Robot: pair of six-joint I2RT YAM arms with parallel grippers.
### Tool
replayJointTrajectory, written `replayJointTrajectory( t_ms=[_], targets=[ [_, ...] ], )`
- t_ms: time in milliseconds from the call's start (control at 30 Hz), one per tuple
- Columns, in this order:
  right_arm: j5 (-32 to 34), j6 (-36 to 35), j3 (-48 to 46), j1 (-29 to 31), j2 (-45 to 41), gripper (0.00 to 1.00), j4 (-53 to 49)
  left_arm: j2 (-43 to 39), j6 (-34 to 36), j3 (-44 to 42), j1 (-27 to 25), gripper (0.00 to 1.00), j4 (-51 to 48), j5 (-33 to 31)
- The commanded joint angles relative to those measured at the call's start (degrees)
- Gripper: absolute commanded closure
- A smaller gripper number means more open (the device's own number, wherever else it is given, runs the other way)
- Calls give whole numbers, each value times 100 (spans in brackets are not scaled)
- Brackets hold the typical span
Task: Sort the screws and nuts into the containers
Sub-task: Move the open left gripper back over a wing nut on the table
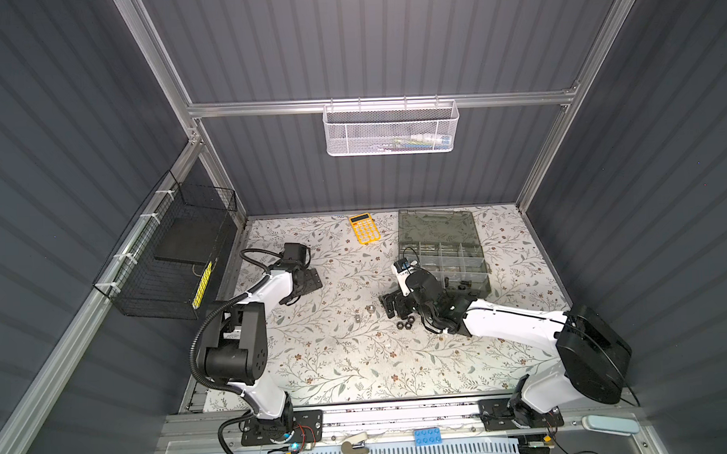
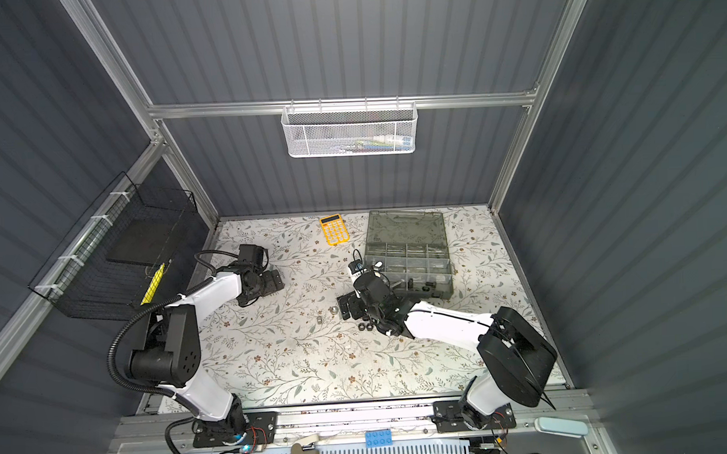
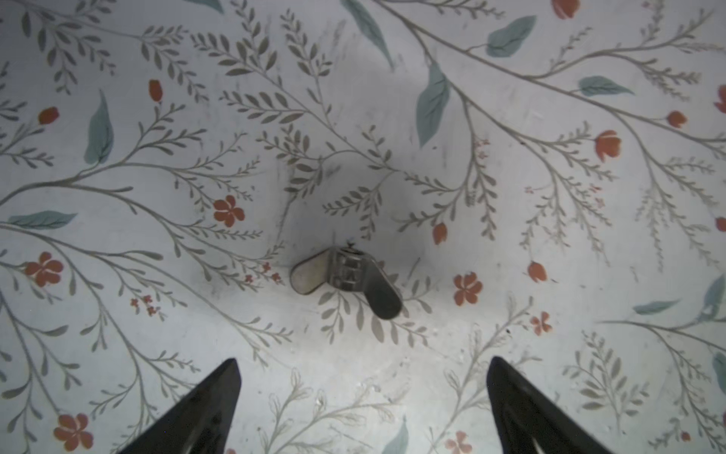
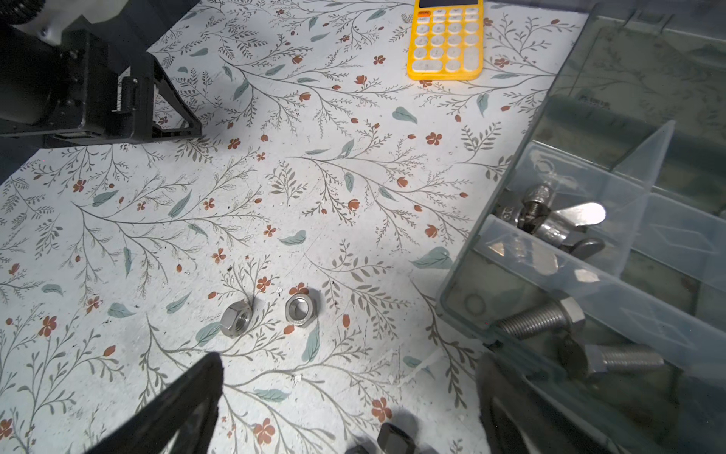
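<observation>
A silver winged nut [image 3: 345, 281] lies on the floral mat just ahead of my left gripper [image 3: 363, 393], which is open and empty, at the mat's left [image 1: 311, 279]. My right gripper [image 4: 349, 377] is open and empty too, hovering beside the near left corner of the grey organizer box [image 1: 436, 227]. Two silver hex nuts [image 4: 301, 309] [image 4: 235, 318] lie ahead of it, and black nuts [image 1: 403, 324] sit right under it. Screws [image 4: 538, 320] fill one container and winged nuts [image 4: 565, 224] the neighbouring one.
A yellow calculator [image 1: 365, 229] lies at the back of the mat, left of the organizer's flipped-back lid. A white mesh basket [image 1: 391, 127] hangs on the back wall and a black wire basket [image 1: 176, 259] on the left wall.
</observation>
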Motion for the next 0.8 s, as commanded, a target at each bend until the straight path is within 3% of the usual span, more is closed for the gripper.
replayJointTrajectory(
  t_ms=[0,500,667,767],
  targets=[
    [110,-78,146,31,53,1,-94,183,-131,-66,169,7,408,236],
    [153,-93,154,39,53,1,-112,1122,-142,540,331,34,773,983],
    [136,-76,163,40,51,1,-121,1180,-133,544,290,36,902,1305],
    [151,-85,164,40,66,1,-121,1100,-55,575,204,37,786,1157]
  ],
)
